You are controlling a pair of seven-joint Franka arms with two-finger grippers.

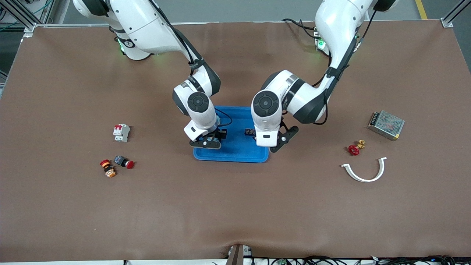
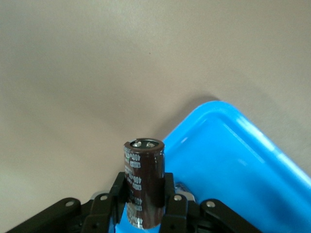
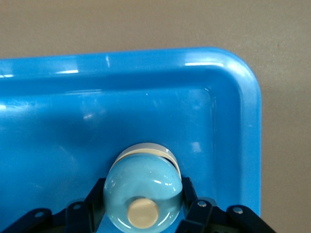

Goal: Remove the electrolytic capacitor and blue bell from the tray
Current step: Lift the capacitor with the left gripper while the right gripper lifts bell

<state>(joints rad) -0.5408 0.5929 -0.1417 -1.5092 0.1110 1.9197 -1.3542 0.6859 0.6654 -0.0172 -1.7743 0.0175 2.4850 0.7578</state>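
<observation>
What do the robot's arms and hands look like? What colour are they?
Both arms are chunky and glossy white with dark grey joints and round dark caps. Black cables run down each one, and green lights glow by the bases. The right hand and left hand are black, with thin metal links and small silver screws.

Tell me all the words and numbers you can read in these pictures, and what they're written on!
"400": printed upside down on the dark capacitor held in the left gripper. The smaller print beside it is too blurred to read.
Blue bell in the right gripper: no writing shows.
Blue tray: no writing.
Circuit breaker, red push buttons and metal power supply on the table: any labels are too small to read.
</observation>
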